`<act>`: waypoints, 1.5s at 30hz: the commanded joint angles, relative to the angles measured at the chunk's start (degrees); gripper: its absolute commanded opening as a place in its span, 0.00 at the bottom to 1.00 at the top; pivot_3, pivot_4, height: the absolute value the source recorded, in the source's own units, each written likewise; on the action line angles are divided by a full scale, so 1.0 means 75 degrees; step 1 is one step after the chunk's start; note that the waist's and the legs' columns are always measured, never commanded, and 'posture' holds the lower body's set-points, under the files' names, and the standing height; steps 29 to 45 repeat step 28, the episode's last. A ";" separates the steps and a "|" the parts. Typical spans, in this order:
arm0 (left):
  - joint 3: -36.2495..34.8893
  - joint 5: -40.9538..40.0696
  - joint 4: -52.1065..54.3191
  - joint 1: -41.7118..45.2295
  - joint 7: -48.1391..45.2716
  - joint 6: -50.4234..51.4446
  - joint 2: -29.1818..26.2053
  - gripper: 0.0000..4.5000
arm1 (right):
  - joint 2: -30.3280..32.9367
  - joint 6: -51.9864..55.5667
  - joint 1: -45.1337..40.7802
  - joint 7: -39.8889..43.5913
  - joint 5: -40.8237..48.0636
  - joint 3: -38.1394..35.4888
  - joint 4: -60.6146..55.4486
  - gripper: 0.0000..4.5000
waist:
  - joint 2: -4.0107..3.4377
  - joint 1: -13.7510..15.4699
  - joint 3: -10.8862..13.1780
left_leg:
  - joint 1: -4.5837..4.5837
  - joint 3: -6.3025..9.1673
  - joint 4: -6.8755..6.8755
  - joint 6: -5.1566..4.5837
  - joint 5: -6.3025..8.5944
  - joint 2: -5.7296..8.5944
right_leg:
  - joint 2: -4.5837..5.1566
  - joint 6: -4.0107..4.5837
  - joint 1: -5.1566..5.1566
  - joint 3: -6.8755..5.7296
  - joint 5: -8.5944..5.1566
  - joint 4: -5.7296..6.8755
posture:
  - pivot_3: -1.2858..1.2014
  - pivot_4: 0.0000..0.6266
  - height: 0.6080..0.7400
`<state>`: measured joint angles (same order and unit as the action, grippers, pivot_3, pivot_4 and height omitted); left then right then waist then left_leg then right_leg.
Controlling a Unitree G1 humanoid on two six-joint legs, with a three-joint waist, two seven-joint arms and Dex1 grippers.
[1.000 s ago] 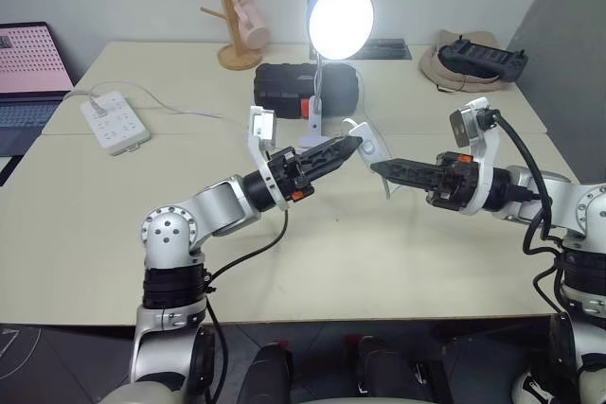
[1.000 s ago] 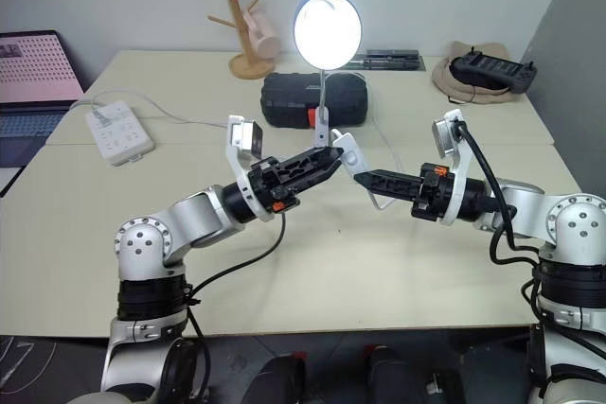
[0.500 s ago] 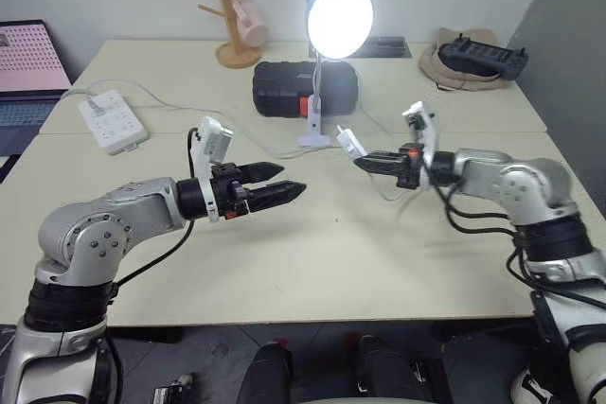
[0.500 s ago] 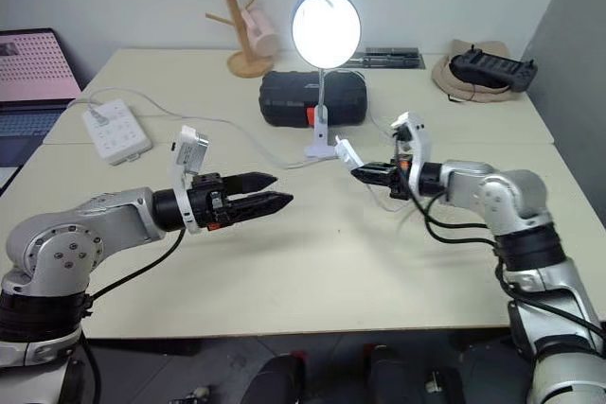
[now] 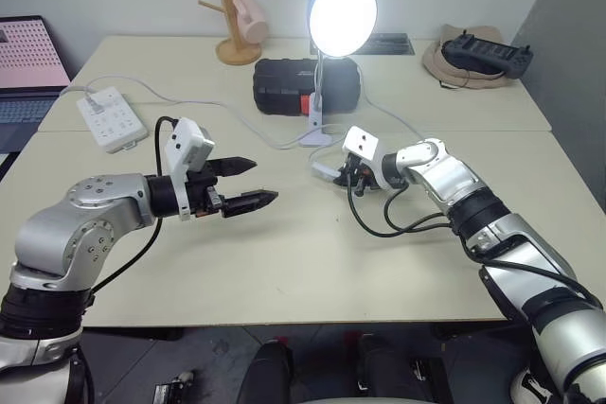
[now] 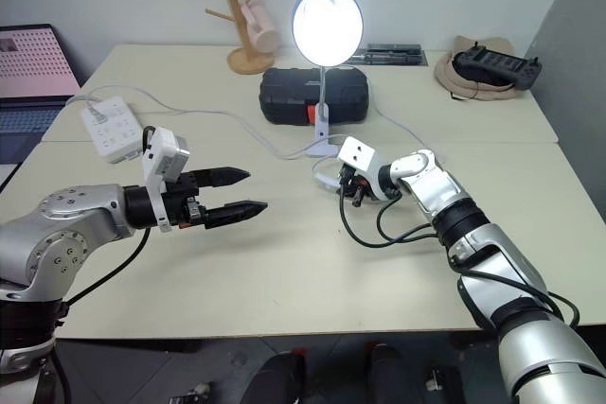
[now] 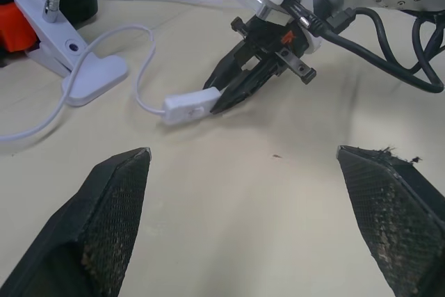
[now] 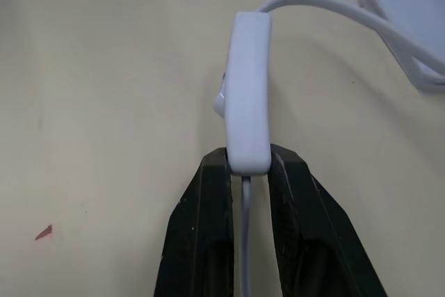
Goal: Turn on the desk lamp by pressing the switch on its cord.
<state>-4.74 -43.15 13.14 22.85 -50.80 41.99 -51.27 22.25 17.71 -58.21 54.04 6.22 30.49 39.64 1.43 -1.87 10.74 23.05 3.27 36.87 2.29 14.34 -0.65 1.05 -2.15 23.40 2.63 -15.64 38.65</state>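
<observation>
Already the desk lamp [image 5: 341, 16] is seen lit at upper centre, its cord [image 7: 142, 85] trailing to mid-frame. The switch [image 8: 248, 92] is pinched at one end by the right gripper [image 8: 248, 172]; the left gripper [image 5: 248, 184] is spread wide, left of centre. A renewed squeeze could trip the rocker and darken the lamp.
</observation>
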 commanded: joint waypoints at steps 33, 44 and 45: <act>0.0633 0.1756 -0.2156 0.1491 -0.2109 -0.0731 -0.0527 1.00 | 0.3390 0.4856 0.3424 0.0841 0.2360 -0.4353 -0.7602 0.99 | -0.0004 -0.0013 0.0008 | -0.0008 0.0006 0.0008 -0.0002 0.0000 0.0014 | -0.0013 0.0004 -0.0005 -0.0015 -0.0006 0.0029 | 0.52 0.24 1.00; 0.0633 0.1756 -0.2156 0.1491 -0.2109 -0.0731 -0.0527 1.00 | 0.3390 0.4856 0.3424 0.0841 0.2360 -0.4353 -0.7602 0.99 | -0.0004 -0.0013 0.0008 | -0.0008 0.0006 0.0008 -0.0002 0.0000 0.0014 | -0.0013 0.0004 -0.0005 -0.0015 -0.0006 0.0029 | 0.52 0.24 1.00; 0.0633 0.1756 -0.2156 0.1491 -0.2109 -0.0731 -0.0527 1.00 | 0.3390 0.4856 0.3424 0.0841 0.2360 -0.4353 -0.7602 0.99 | -0.0004 -0.0013 0.0008 | -0.0008 0.0006 0.0008 -0.0002 0.0000 0.0014 | -0.0013 0.0004 -0.0005 -0.0015 -0.0006 0.0029 | 0.52 0.24 1.00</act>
